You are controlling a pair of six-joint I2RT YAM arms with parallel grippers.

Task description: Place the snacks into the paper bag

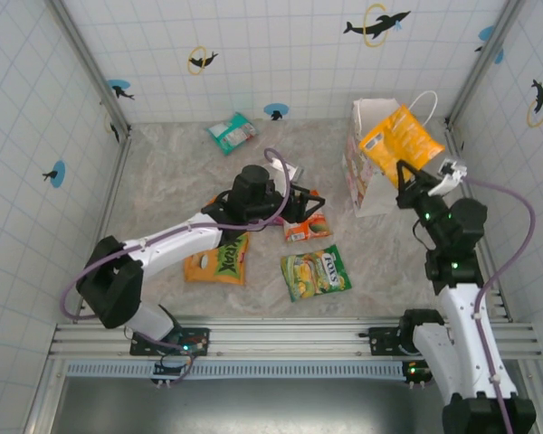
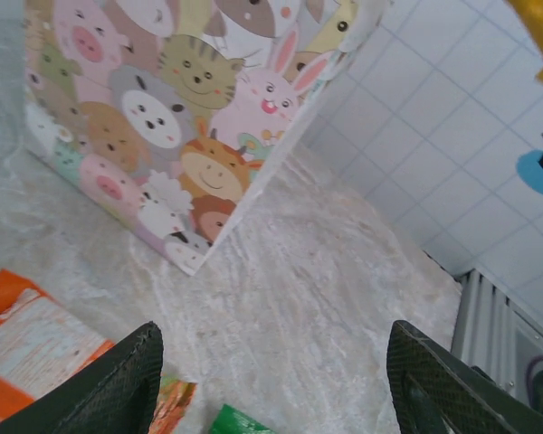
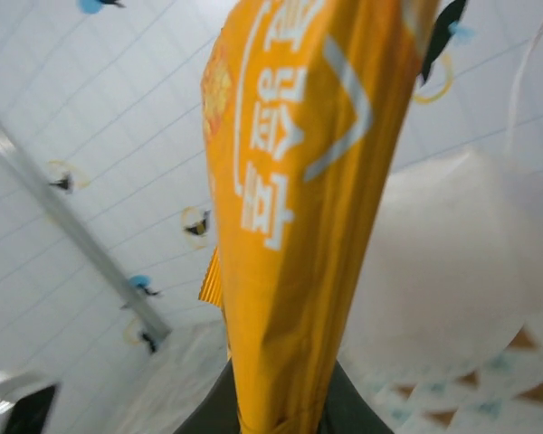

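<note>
Four loose snacks lie on the table (image 1: 163,181): a teal-white packet (image 1: 233,132) by the far wall, a large orange packet with a green logo (image 1: 217,264), a green packet (image 1: 316,271) near the front, and an orange-red packet (image 1: 306,226) between them, just under the left arm's tool. A fifth, the yellow-orange packet (image 1: 400,137), is clamped at its bottom edge by the right gripper (image 1: 404,169) and held up over the open mouth of the paper bag (image 1: 366,185). The bag stands upright, right of centre, handle (image 1: 427,101) up. In the right wrist view the packet (image 3: 290,208) rises from the closed fingers, with white bag paper (image 3: 452,271) behind it. The left gripper (image 2: 271,384) is well above the table, fingers (image 2: 118,380) spread wide and holding nothing. The bag's cartoon-animal side (image 2: 181,117) is ahead of it.
</note>
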